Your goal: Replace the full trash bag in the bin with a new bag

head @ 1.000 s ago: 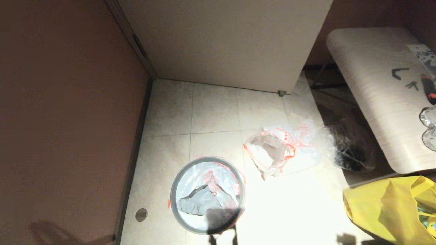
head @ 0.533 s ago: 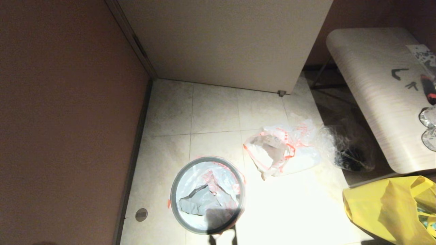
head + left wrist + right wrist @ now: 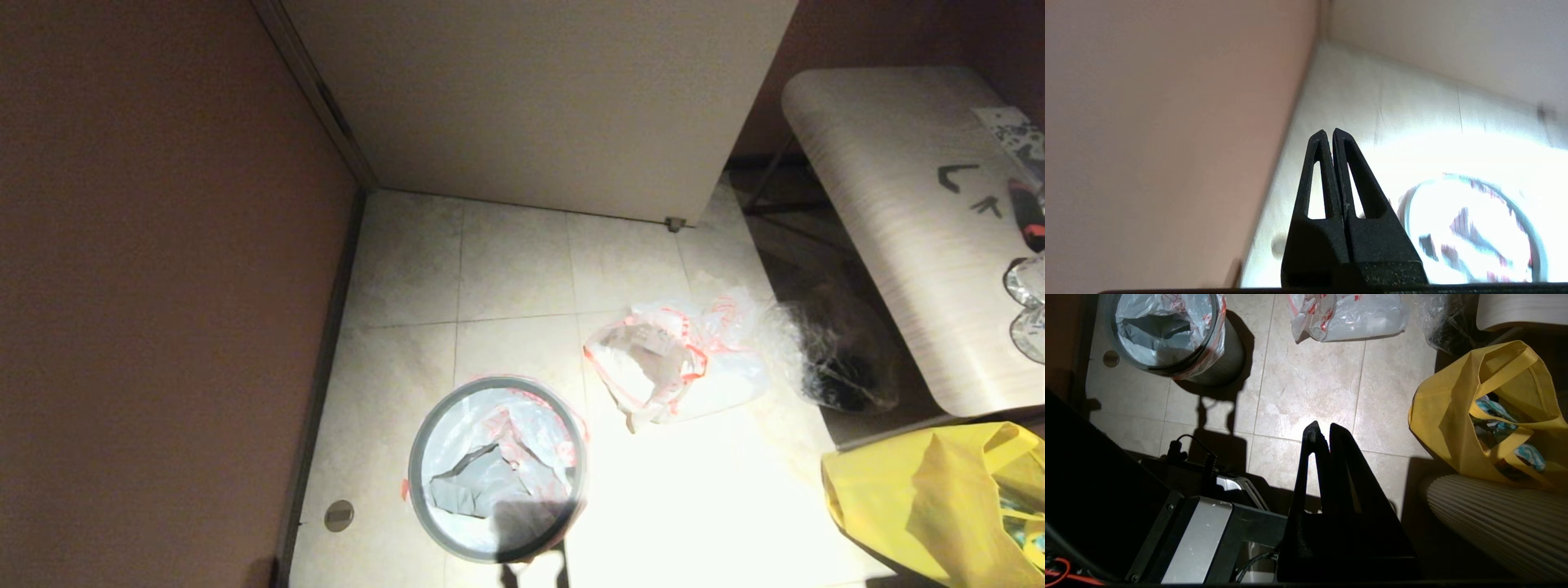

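Pale floor tiles (image 3: 522, 261) lay free of the arm shadows seen a second before, both grippers, left (image 3: 1328, 132) and right (image 3: 1321, 428), clenched empty and clear of the small round grey bin (image 3: 496, 468) already lined with the limp white red-edged new bag (image 3: 522, 441), so the swap looked finished.

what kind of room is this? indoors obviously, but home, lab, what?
Likely a home or office corner, not a lab bench: tiled floor meeting a wall and a pale door or panel, a small lined bin standing on the floor, and a wood-grain table beside a yellow tote bag.
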